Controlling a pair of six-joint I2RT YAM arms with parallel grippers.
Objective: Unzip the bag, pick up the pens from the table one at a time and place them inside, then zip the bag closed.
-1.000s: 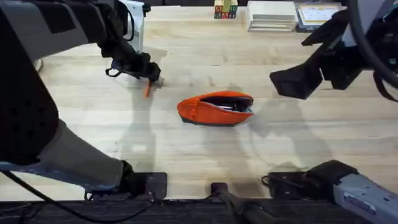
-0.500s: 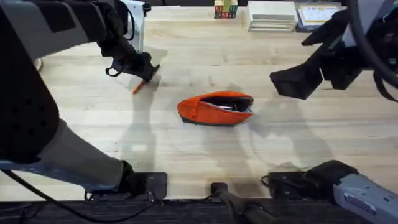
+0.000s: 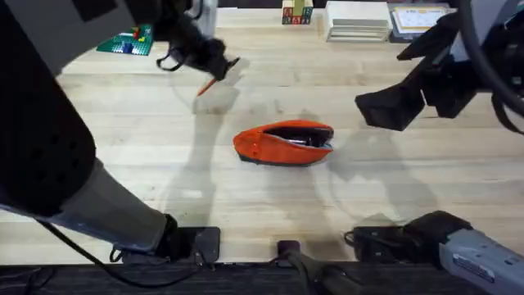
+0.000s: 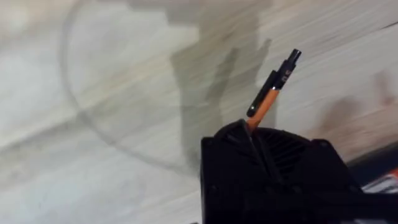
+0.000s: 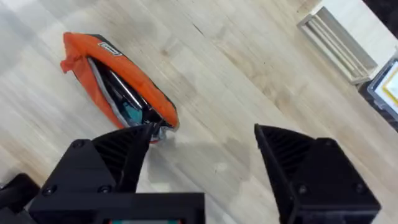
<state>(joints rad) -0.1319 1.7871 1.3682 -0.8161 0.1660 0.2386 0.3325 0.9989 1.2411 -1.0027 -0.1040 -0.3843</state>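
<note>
light wooden planks make up the table (image 3: 270, 205), with a few things along its far edge: a stack of white books or boxes (image 3: 358, 20), some small coloured blocks (image 3: 296, 12) and a green plate of building bricks (image 3: 125, 41) at the far left.

the bag (image 3: 284, 143) lies near the middle of the table, orange, its zipper open along the top. in the right wrist view the bag (image 5: 118, 84) gapes, and dark pen-like shapes plus something teal sit inside; exactly how many pens are in there is hard to tell.

the left gripper (image 3: 219, 70) hangs above the far left part of the table, well apart from the bag. it pinches an orange pen (image 3: 208, 83), which slants down out of the fingers toward the wood. in the left wrist view the pen (image 4: 272, 92) sticks out from between the pressed-together black fingers, orange body with a black clip and black end, over bare planks and its own shadow.

the right gripper (image 3: 391, 106) hovers to the right of the bag, off the table. its two black fingers (image 5: 305, 165) are spread wide with nothing between them, and the bag's near end lies just past one fingertip in the right wrist view.
</note>
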